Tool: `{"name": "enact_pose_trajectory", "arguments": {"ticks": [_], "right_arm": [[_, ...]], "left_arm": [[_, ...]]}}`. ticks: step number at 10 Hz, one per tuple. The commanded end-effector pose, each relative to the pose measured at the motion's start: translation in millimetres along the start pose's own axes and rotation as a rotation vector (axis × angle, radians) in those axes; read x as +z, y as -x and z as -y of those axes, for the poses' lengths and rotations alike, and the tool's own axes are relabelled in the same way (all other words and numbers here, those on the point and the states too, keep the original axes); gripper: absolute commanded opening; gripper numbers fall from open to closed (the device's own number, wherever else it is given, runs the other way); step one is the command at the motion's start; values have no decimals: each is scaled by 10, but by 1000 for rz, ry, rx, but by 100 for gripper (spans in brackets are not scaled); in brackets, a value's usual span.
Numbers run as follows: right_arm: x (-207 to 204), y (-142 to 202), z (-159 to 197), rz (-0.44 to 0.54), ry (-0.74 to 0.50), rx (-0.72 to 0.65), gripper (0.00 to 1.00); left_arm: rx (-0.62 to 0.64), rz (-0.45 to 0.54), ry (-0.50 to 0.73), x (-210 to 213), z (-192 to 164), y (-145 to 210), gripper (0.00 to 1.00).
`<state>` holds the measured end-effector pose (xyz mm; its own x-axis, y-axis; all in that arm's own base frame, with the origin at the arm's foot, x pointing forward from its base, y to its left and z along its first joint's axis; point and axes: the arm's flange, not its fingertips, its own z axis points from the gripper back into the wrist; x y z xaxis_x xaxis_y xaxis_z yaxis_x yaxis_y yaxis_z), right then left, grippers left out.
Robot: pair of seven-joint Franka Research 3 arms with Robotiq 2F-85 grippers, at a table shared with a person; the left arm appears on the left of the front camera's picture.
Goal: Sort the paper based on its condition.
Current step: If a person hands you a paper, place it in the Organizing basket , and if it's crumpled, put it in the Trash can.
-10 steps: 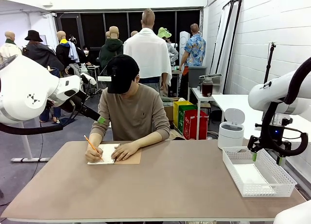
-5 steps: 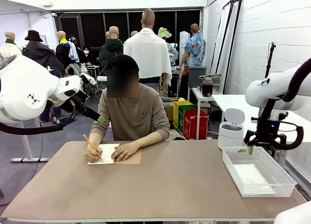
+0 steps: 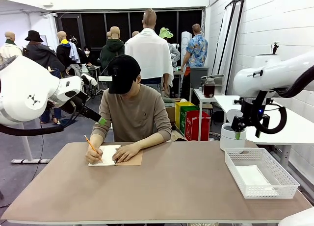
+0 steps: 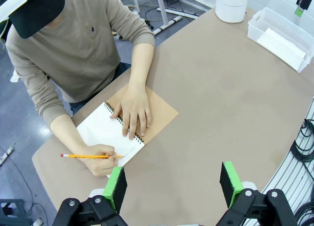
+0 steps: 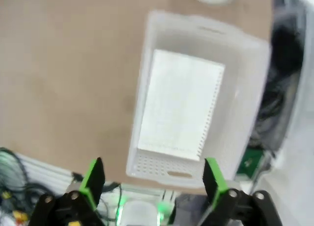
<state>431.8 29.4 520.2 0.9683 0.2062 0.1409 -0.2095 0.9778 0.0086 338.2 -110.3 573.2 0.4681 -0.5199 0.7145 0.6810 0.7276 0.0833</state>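
A white sheet of paper (image 3: 252, 176) lies flat in the white basket (image 3: 282, 179) at the table's right; the right wrist view looks down on this paper (image 5: 179, 108) in the basket (image 5: 147, 64). My right gripper (image 3: 240, 130) hangs open and empty high over the table's back right, beside the basket; its green-padded jaws (image 5: 153, 179) stand wide apart. My left gripper (image 4: 173, 183) is open and empty, high above the person's side of the table (image 4: 211, 103). In the front view the left gripper (image 3: 100, 120) shows by the person's sleeve.
A person at the far side writes with an orange pencil (image 3: 92, 146) in a spiral notebook (image 3: 105, 155) with a brown cover, the other hand (image 4: 135, 108) flat on it. A small white lidded bin (image 3: 232, 136) stands behind the basket.
My right arm has swung left and upward, from the far right of the basket to a spot near the white bin. The left arm and the person have stayed put.
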Motion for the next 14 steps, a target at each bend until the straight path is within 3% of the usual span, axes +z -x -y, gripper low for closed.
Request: {"name": "enact_pose_trajectory", "arguments": {"ticks": [1, 4, 5, 6, 7, 11, 14], "right_arm": [[13, 193, -93, 74, -125, 184, 100], [173, 407, -282, 153, -237, 351, 100], [194, 453, -305, 182, -244, 354, 100], [171, 422, -251, 168, -247, 272, 100], [246, 368, -343, 153, -208, 336, 100], [242, 411, -331, 157, -219, 330, 100], [506, 545, -687, 439, -260, 546, 100]], "left_arm": [[3, 0, 7, 2, -7, 8, 100], [3, 0, 7, 2, -7, 8, 100], [3, 0, 7, 2, -7, 8, 100], [3, 0, 7, 2, -7, 8, 100], [3, 0, 7, 2, -7, 8, 100], [3, 0, 7, 2, -7, 8, 100], [3, 0, 7, 2, -7, 8, 100]]}}
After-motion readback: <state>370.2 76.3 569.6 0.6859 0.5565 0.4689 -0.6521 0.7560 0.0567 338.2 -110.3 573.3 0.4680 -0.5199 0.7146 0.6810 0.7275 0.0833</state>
